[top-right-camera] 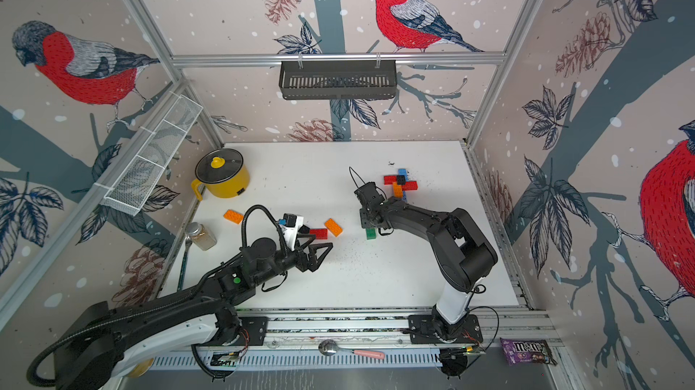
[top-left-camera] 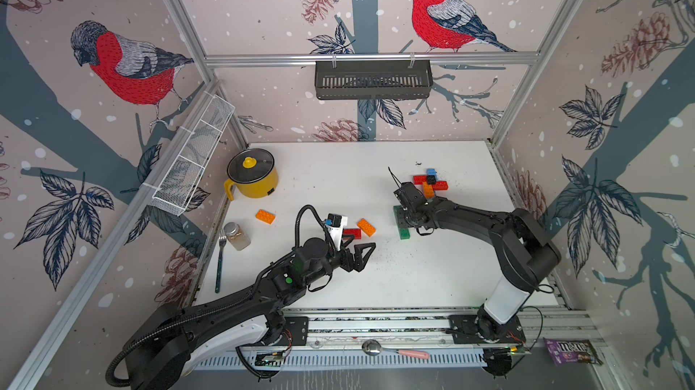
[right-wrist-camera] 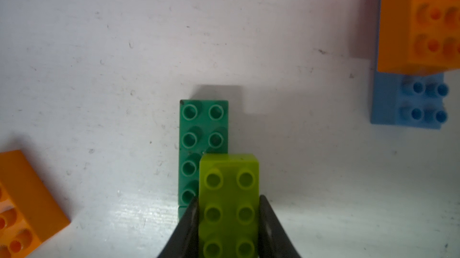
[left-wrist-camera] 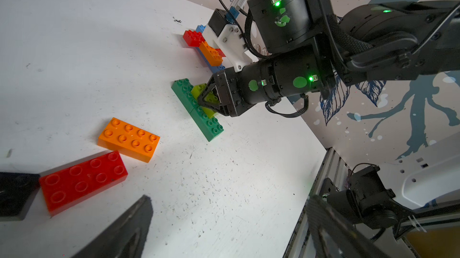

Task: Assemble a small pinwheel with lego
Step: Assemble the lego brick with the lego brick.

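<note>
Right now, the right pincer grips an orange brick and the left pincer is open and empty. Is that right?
No: the right pincer grips a lime brick, not orange, as the right wrist view shows. The left pincer is open and empty.

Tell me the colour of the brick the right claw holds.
The brick is lime green, clearest in the right wrist view.

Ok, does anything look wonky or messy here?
Yes. The lime brick, pinched in the right pincer, overlaps the dark green brick but sits shifted sideways, so their edges and studs don't line up. Tiny dark specks are also sprinkled over the white table, like crumbs.
</note>
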You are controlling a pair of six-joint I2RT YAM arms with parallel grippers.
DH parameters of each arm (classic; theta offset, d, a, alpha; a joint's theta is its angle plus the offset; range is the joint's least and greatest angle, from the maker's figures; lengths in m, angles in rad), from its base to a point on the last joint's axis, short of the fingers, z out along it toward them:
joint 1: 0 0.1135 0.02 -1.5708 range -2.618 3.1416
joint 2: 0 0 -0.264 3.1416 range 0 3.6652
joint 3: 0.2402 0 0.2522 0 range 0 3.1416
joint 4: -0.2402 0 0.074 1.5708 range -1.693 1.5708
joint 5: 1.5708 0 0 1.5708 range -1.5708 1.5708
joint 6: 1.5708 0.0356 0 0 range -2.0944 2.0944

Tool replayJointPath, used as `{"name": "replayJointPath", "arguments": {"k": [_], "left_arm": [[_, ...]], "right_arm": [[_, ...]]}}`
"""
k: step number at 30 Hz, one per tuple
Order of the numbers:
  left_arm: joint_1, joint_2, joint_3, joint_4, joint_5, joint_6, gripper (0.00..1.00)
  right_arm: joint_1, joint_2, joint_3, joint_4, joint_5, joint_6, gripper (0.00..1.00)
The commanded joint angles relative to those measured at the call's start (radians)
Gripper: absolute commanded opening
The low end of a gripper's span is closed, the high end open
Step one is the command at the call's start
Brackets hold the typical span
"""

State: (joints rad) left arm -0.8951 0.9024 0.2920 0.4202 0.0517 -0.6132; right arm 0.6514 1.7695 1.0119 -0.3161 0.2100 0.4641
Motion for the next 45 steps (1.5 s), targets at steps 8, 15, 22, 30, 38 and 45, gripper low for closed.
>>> {"name": "replayJointPath", "arguments": {"k": [8, 15, 22, 30, 38, 45], "left_arm": [[-0.001, 0.003, 0.019, -0.037, -0.065, -0.003, 0.97], [-0.001, -0.001, 0.039, -0.127, -0.109, -0.017, 0.97], [0.0, -0.014, 0.061, -0.234, -0.138, -0.042, 0.97], [0.001, 0.094, 0.131, -0.338, -0.119, -0.129, 0.94], [0.0, 0.18, 0.16, -0.451, -0.179, -0.243, 0.91], [0.002, 0.402, 0.257, -0.405, -0.13, -0.336, 0.84]], "right_arm": [[0.014, 0.071, -0.002, -0.193, -0.101, 0.006, 0.16], [-0.007, -0.005, 0.012, -0.193, -0.093, -0.005, 0.16], [-0.016, -0.07, -0.019, -0.186, -0.101, 0.002, 0.2], [-0.019, -0.099, 0.022, -0.148, -0.131, 0.004, 0.43], [-0.03, -0.158, 0.026, -0.12, -0.149, -0.018, 0.68], [-0.056, -0.275, -0.041, -0.064, -0.177, -0.028, 0.85]]}}
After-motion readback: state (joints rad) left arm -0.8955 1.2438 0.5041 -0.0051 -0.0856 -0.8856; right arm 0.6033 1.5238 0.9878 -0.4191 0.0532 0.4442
